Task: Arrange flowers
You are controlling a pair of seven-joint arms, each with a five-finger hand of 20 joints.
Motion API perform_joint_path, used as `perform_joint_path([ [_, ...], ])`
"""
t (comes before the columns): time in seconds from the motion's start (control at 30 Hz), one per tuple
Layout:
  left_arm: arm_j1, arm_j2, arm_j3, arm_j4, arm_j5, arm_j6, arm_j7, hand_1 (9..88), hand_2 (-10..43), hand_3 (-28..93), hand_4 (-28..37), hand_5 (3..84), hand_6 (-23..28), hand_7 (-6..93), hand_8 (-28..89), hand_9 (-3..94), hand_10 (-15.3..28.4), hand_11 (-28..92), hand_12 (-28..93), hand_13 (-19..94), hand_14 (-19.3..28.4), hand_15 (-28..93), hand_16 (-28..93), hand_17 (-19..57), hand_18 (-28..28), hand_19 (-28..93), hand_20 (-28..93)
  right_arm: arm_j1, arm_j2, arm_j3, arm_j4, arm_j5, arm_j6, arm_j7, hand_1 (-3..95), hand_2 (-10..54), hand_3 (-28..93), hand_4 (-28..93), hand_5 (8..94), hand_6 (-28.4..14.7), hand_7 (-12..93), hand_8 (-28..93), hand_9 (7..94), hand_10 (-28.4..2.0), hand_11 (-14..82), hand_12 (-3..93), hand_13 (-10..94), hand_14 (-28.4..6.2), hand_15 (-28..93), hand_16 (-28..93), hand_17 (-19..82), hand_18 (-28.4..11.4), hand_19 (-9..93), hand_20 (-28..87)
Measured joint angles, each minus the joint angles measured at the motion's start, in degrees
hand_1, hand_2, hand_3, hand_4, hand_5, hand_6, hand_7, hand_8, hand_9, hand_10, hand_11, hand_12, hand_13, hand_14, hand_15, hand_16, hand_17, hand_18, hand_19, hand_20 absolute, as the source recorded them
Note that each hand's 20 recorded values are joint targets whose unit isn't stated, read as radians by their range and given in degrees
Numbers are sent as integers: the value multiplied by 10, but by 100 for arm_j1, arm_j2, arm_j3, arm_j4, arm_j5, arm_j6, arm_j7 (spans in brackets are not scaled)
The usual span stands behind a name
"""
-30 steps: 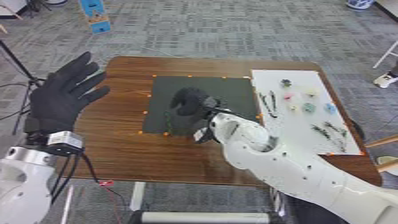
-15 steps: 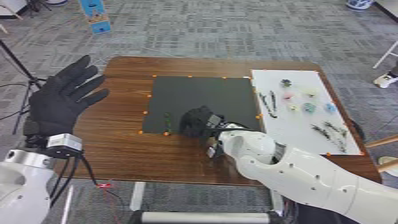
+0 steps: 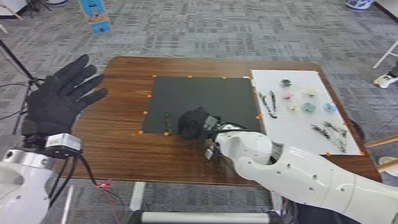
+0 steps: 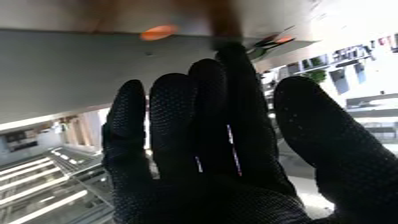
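Black right hand (image 3: 193,123) moved toward the robot.

Around my right hand (image 3: 194,123), soft, even light; in the wrist view, the same hand backlit near-black, white glare beyond its thumb, bright strips (image 4: 51,206) opposite, blurred brown table (image 4: 111,12) past its fingertips.
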Motion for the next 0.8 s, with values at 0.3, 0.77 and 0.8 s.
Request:
perform_joint_path([
  [0.3,-35,0,29,8,0,1,-1,218,-95,696,-283,281,25,160,-88,251,111,164,153,214,141,168,28,-75,265,448,-1,70,-155,-90,11,17,-76,41,211,110,932,-109,617,-8,200,-121,476,-151,515,552,432,-160,802,366,153,-224,707,519],
  [0.77,-73,5,58,11,-1,4,5,218,-95,695,-283,282,26,159,-87,250,110,164,153,214,141,167,28,-75,266,448,-1,111,-394,-79,175,131,-104,166,204,114,932,-110,616,-12,198,-120,478,-150,523,540,435,-161,802,361,155,-224,709,519],
  [0.8,-72,5,58,11,-1,4,5,218,-95,695,-283,282,26,159,-87,250,110,163,153,214,141,168,28,-75,266,448,-1,111,-394,-79,175,131,-108,172,203,114,932,-112,616,-13,199,-119,478,-150,523,541,435,-161,802,361,155,-224,709,519],
])
